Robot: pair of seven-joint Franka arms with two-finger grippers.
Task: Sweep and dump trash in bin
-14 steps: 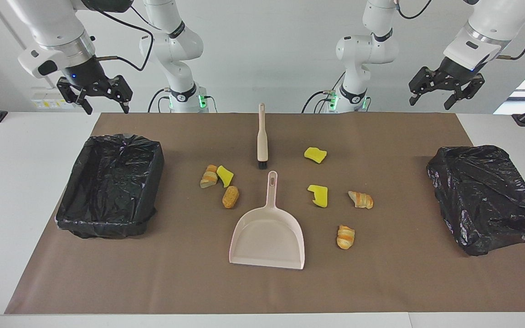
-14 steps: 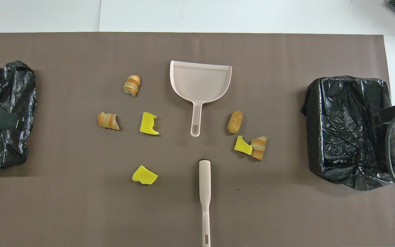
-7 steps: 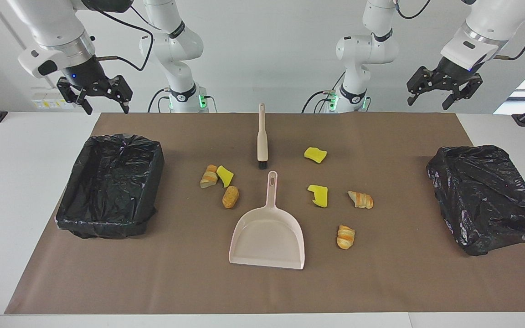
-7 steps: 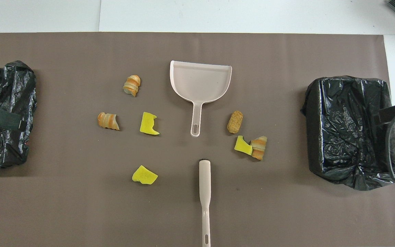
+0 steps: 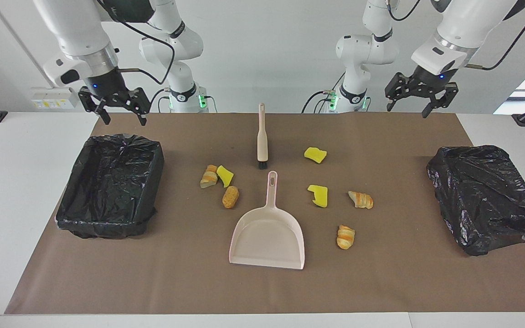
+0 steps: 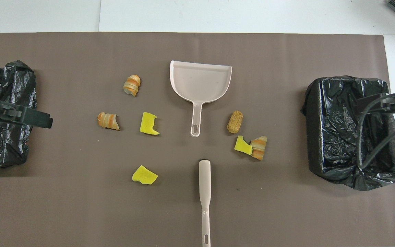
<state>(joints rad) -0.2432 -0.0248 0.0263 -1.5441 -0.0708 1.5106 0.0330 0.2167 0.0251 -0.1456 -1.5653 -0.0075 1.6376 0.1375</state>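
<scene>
Nearest the robots, at upper centre of the facing frame, lies the brush [image 5: 262, 136]: a smooth beige handle, long axis pointing away from the robots, black bristles at the end toward the dustpan [image 5: 268, 230]. Both grippers hang empty with jaws spread wide: the right gripper [image 5: 119, 104] at upper left over the mat's edge by the open bin [image 5: 110, 184], the left gripper [image 5: 416, 92] at upper right. The brush sits between them, roughly equally distant from each, so either arm could plausibly take it first. Mid-frame, the trash is scattered either side of the dustpan handle: spongy yellow chunks [image 5: 318, 195] and ridged tan bread bits [image 5: 230, 197] toward the right arm's end, others [image 5: 360, 199] toward the left arm's. The pale pink pan, smooth plastic, opens away from the robots. A crumpled black bag [image 5: 483, 196] covers the second bin at middle right.
</scene>
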